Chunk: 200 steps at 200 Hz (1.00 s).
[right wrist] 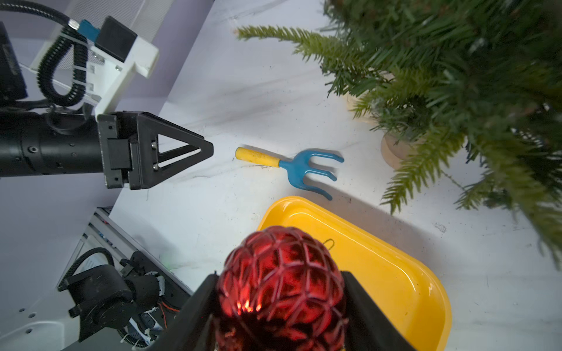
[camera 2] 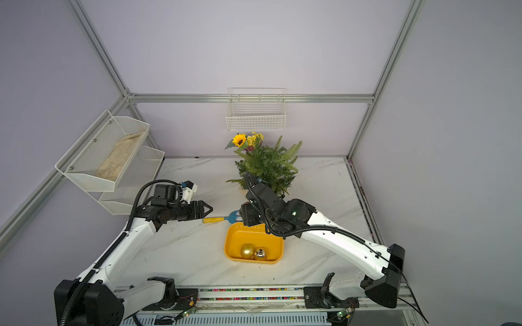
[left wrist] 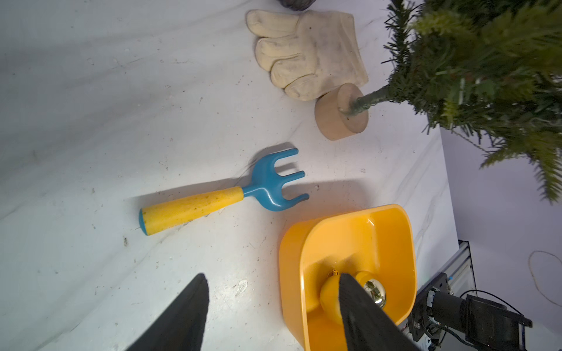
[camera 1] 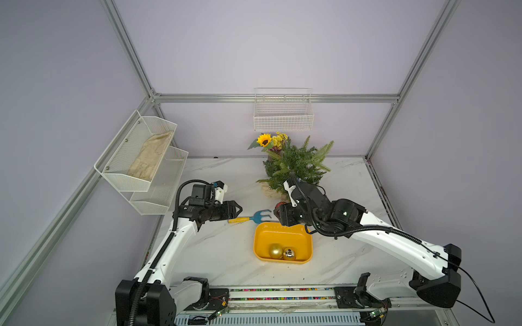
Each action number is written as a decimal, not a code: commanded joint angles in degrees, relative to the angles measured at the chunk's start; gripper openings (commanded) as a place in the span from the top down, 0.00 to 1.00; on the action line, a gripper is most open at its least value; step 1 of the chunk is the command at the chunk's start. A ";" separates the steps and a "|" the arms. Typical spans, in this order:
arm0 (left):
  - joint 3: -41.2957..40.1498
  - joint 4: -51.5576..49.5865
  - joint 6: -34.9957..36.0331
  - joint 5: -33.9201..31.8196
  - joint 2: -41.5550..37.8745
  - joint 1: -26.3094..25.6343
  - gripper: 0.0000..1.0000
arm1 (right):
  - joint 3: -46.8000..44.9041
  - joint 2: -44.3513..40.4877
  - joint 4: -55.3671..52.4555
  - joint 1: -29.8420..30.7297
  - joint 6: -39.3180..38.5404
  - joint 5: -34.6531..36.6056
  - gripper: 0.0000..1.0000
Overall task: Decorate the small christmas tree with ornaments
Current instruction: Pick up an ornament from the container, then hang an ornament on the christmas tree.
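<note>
right gripper (right wrist: 278, 282) clamps red ornament (right wrist: 281, 267) near tree (camera 1: 299, 163); left gripper (left wrist: 272, 278) slanting down, gaping, apparently empty.

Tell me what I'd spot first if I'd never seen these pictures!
The sparkly red bauble, gripped in the right gripper near the far edge of the yellow tub. Then the small green tree at the back, beside a sunflower bouquet, and one gold and one silver bauble lying in the tub.

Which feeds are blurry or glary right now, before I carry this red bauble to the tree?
Right wrist: the red bauble looms close, slightly soft, with a glare spot low down; the tree branches blur toward the edge. Left wrist: tree foliage blurred, the rake crisp with a hard shadow. Both top views: evenly lit and sharp, mild sheen in the yellow tray.
</note>
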 commanded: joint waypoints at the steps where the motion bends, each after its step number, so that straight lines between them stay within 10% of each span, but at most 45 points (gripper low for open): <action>1: 2.47 3.94 1.40 3.89 -2.70 -1.18 0.32 | 1.93 -2.61 2.80 -1.93 -3.46 -4.91 0.40; 200: 0.94 7.90 8.35 -7.11 -7.54 -2.67 0.32 | 31.82 9.10 3.20 -10.26 -11.31 -13.28 0.40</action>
